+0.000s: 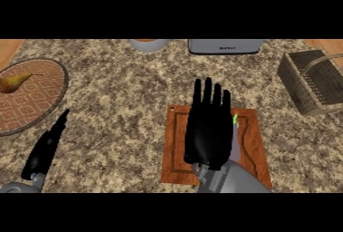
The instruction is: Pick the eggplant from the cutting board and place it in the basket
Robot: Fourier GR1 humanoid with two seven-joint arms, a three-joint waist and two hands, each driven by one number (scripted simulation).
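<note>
The right hand [209, 131], fingers straight, covers the cutting board [178, 154]; nothing is picked up, and the basket [315, 84] at two o'clock waits.

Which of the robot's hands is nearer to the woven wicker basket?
Right. The right hand hovers over the cutting board, left of the woven wicker basket; the left hand lies far across the counter.

Even soft light, faint shadows, no glare
</note>
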